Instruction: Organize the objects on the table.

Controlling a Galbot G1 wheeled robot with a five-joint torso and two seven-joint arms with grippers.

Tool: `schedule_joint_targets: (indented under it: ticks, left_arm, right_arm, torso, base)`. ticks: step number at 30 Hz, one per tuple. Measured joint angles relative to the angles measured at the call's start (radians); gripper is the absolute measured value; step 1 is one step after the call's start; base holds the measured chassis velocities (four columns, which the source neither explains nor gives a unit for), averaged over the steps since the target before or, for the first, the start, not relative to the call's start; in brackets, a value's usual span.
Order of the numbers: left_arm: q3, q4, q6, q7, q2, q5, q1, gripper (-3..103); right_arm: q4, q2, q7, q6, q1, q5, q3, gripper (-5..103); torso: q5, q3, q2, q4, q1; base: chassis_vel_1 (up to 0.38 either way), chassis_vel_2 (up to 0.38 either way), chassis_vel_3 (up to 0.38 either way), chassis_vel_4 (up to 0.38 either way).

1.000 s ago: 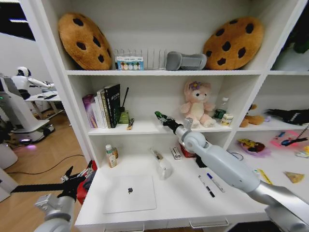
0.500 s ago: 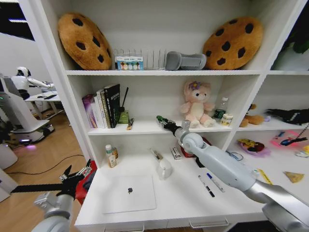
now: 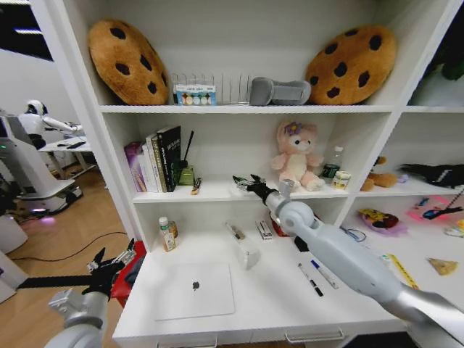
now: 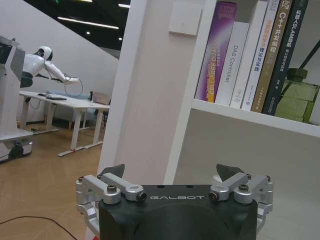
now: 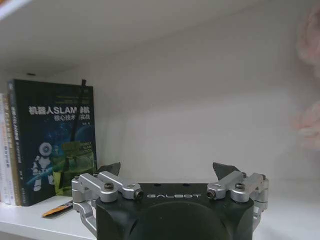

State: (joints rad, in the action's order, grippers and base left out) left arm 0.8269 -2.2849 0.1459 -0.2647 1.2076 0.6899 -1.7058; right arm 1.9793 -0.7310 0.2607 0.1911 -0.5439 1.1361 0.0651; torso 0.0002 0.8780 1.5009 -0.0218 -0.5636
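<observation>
Objects on the tabletop are noted as follows: a silver laptop, lid closed, lies flat at the front left; a white mug stands just behind and to the right of it; two marker pens with dark caps lie side by side on the right half, well apart from the laptop. Right claw is raised above the tabletop at the level of the middle shelf, its arm reaching up from the lower right across the area over the mug; it points toward the open shelf space between the green bottle and the pink plush toy. The right wrist view shows this claw released, fingertips spread wide with nothing between them, facing the shelf's back wall with a dark-covered book to one side. Left claw hangs off the tabletop's left end, low, beside a red item. The left wrist view shows it likewise released and holding nothing, facing the shelf's side panel and a row of books.
</observation>
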Motion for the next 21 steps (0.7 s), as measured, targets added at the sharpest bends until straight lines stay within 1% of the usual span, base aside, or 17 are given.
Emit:
schedule_joint_targets:
  ticks: [1, 3, 5, 6, 7, 8, 9, 11, 12, 13, 14, 15, 16, 17, 19, 20, 21]
  left_arm:
    - [0.0, 0.0, 0.0, 0.0, 0.0, 0.0, 0.0, 100]
    - [0.0, 0.0, 0.001, 0.0, 0.002, -0.001, -0.002, 100]
    - [0.0, -0.001, 0.001, 0.0, 0.002, -0.001, -0.004, 100]
    - [0.0, -0.004, 0.001, 0.0, -0.003, -0.003, -0.008, 100]
    - [0.002, -0.008, 0.001, 0.0, -0.008, -0.004, -0.009, 100]
    - [0.002, -0.008, 0.001, 0.0, -0.008, -0.004, -0.009, 100]
    - [0.004, -0.012, 0.001, -0.001, -0.012, -0.009, -0.01, 100]
    - [0.006, -0.018, 0.002, -0.002, -0.015, -0.014, -0.013, 100]
    - [0.006, -0.018, 0.002, -0.002, -0.015, -0.014, -0.013, 100]
    - [0.007, -0.024, 0.002, -0.002, -0.017, -0.016, -0.017, 100]
    - [0.007, -0.029, 0.002, 0.001, -0.022, -0.022, -0.022, 100]
    - [0.007, -0.029, 0.002, 0.001, -0.022, -0.022, -0.022, 100]
    - [0.007, -0.032, -0.001, 0.006, -0.028, -0.032, -0.027, 100]
    - [0.007, -0.032, -0.001, 0.006, -0.028, -0.032, -0.027, 100]
    - [0.004, -0.039, -0.006, 0.014, -0.04, -0.044, -0.029, 100]
    - [0.004, -0.039, -0.006, 0.014, -0.04, -0.044, -0.029, 100]
    - [-0.003, -0.045, -0.007, 0.02, -0.044, -0.05, -0.033, 100]
  right_arm:
    - [0.0, 0.0, 0.0, 0.0, 0.0, 0.0, 0.0, 100]
    - [0.101, 0.073, -0.011, -0.019, -0.108, -0.055, -0.082, 100]
    - [0.123, 0.09, -0.014, -0.028, -0.135, -0.076, -0.098, 100]
    - [0.172, 0.125, -0.016, -0.049, -0.215, -0.119, -0.152, 100]
    - [0.199, 0.136, -0.014, -0.053, -0.273, -0.133, -0.195, 100]
    - [0.199, 0.136, -0.014, -0.053, -0.273, -0.133, -0.195, 100]
    - [0.235, 0.139, -0.001, -0.051, -0.346, -0.142, -0.256, 100]
    - [0.284, 0.132, 0.02, -0.046, -0.459, -0.158, -0.363, 100]
    - [0.284, 0.132, 0.02, -0.046, -0.459, -0.158, -0.363, 100]
    - [0.303, 0.123, 0.023, -0.048, -0.53, -0.179, -0.428, 100]
    - [0.321, 0.107, 0.014, -0.063, -0.641, -0.217, -0.51, 100]
    - [0.321, 0.107, 0.014, -0.063, -0.641, -0.217, -0.51, 100]
    - [0.328, 0.084, -0.001, -0.082, -0.75, -0.262, -0.577, 100]
    - [0.328, 0.084, -0.001, -0.082, -0.75, -0.262, -0.577, 100]
    - [0.331, 0.013, -0.033, -0.126, -0.923, -0.357, -0.684, 100]
    - [0.331, 0.013, -0.033, -0.126, -0.923, -0.357, -0.684, 100]
    - [0.324, -0.028, -0.06, -0.166, -0.997, -0.43, -0.728, 100]
  torso:
    - [0.0, 0.0, 0.0, 0.0, 0.0]
    - [-0.0001, 0.0, 0.0, -0.0002, 0.0]
    - [-0.0001, 0.0, 0.0, 0.0, 0.0]
    - [-0.0003, 0.0, 0.0, 0.0006, 0.0]
    - [-0.0002, 0.0, 0.0, 0.0004, 0.0]
    - [-0.0002, 0.0, 0.0, 0.0004, 0.0]
    - [0.0002, 0.0, 0.0, 0.0003, 0.0]
    - [-0.0004, 0.0, 0.0, 0.0006, 0.0]
    - [-0.0004, 0.0, 0.0, 0.0006, 0.0]
    - [-0.0004, 0.0, 0.0, 0.001, 0.0]
    - [0.0, 0.0, 0.0, 0.001, 0.0]
    - [0.0, 0.0, 0.0, 0.001, 0.0]
    - [-0.0001, 0.0, 0.0, 0.0005, 0.0]
    - [-0.0001, 0.0, 0.0, 0.0005, 0.0]
    - [0.0, 0.0, 0.0, 0.0, 0.0]
    - [0.0, 0.0, 0.0, 0.0, 0.0]
    - [-0.0003, 0.0, 0.0, 0.0007, 0.0]
  base:
    - [0.0, 0.0, 0.0, 0.0]
    - [0.0, 0.0, 0.0, 0.0]
    - [0.0, 0.0, 0.0, 0.0]
    - [0.0, 0.0, 0.0, 0.0]
    - [0.0, 0.0, 0.0, 0.0]
    - [0.0, 0.0, 0.0, 0.0]
    - [0.0, 0.0, 0.0, 0.0]
    - [0.0, 0.0, 0.0, 0.0]
    - [0.0, 0.0, 0.0, 0.0]
    - [0.0, 0.0, 0.0, 0.0]
    - [0.0, 0.0, 0.0, 0.0]
    - [0.0, 0.0, 0.0, 0.0]
    - [0.0, 0.0, 0.0, 0.0]
    - [0.0, 0.0, 0.0, 0.0]
    - [0.0, 0.0, 0.0, 0.0]
    - [0.0, 0.0, 0.0, 0.0]
    - [0.0, 0.0, 0.0, 0.0]
